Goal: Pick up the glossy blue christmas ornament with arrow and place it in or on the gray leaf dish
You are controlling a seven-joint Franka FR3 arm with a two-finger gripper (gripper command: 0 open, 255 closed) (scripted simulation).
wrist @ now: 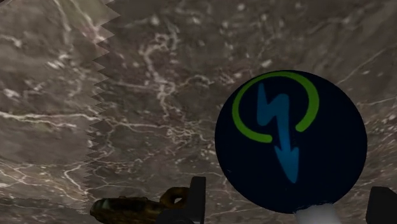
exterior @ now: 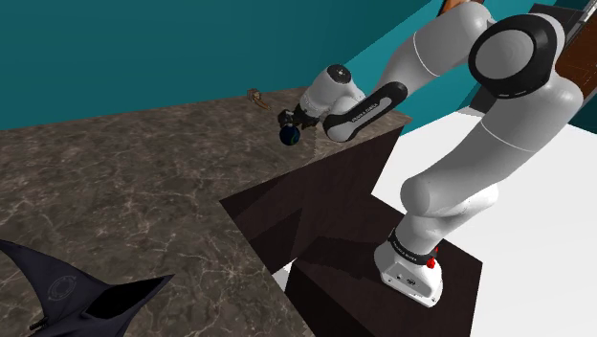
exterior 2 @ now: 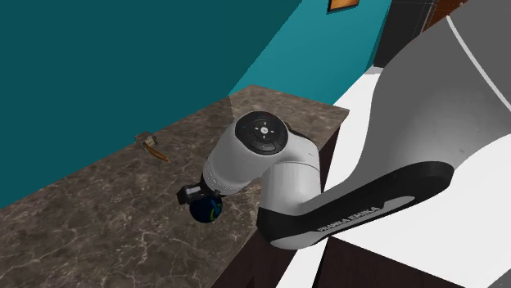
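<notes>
The ornament (wrist: 291,137) is a glossy dark blue ball with a green ring and a blue arrow on it. It sits between my two fingers (wrist: 198,194), which are open around its lower sides near a white cap. In the shoulder view the ornament (exterior: 290,136) rests at my gripper (exterior: 288,124) on the marble counter, near the counter's right end. The second exterior view shows the ornament (exterior 2: 206,210) under the gripper (exterior 2: 196,201). A dark grey-blue pointed leaf dish (exterior: 81,292) lies at the shoulder view's lower left, far from the gripper.
A small brown object (exterior: 256,94) lies on the brown marble counter (exterior: 124,191) by the teal wall, beyond the gripper, and the brown object (exterior 2: 152,146) appears again in the second exterior view. The counter's edge drops to a dark cabinet (exterior: 316,201) beside my stand.
</notes>
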